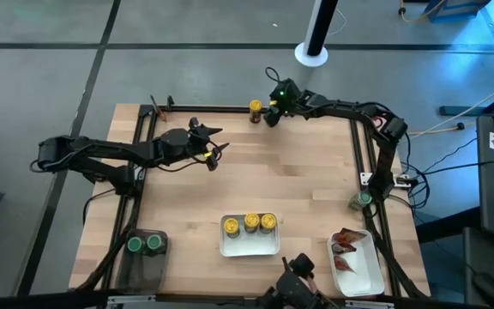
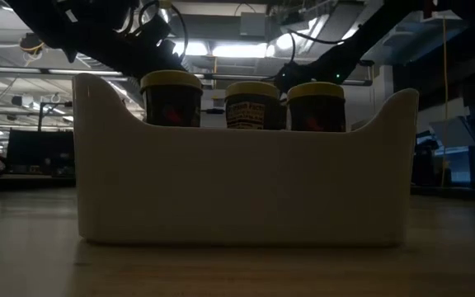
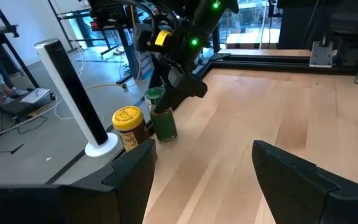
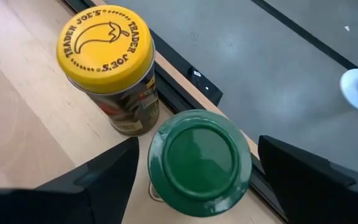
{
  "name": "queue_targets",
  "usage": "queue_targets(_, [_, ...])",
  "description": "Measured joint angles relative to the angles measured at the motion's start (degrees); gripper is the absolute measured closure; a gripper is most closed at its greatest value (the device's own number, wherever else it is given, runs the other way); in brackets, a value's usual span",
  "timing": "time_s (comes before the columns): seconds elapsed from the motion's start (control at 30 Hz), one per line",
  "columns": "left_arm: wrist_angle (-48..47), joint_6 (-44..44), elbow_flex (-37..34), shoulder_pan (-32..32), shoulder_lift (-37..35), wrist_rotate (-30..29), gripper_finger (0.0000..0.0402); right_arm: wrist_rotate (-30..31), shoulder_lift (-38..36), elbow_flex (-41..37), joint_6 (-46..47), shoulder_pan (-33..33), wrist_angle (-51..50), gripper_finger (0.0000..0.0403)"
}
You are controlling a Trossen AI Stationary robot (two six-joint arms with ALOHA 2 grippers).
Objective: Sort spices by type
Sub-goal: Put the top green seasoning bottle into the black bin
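At the table's far edge, right end effector [image 4: 194,168] spread around green-capped jar [image 4: 199,160] (yellow-capped jar [image 4: 107,62] beside), left end effector [image 3: 201,177] spread.

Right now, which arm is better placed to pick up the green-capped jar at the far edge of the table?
The right. Its end effector is directly above the green-capped jar, fingers open either side, beside the yellow-capped jar. The left end effector hovers apart over bare table.

Even overhead light on the table [image 1: 316,172]; the low view is dim, backlit by ceiling lamps.
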Motion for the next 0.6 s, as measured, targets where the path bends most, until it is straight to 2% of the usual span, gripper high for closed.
queue_targets(0.1, [0.0, 0.0, 0.0, 0.0, 0.0, 0.0, 0.0150, 0.0, 0.0, 0.0, -0.1, 0.0, 0.7, 0.0108])
queue_targets(0.3, [0.0, 0.3, 0.0, 0.0, 0.0, 0.0, 0.0150, -0.1, 0.0, 0.0, -0.3, 0.0, 1.1, 0.0193])
queue_targets(0.6, [0.0, 0.4, 0.0, 0.0, 0.0, 0.0, 0.0150, -0.1, 0.0, 0.0, -1.6, 0.0, 0.9, 0.0193])
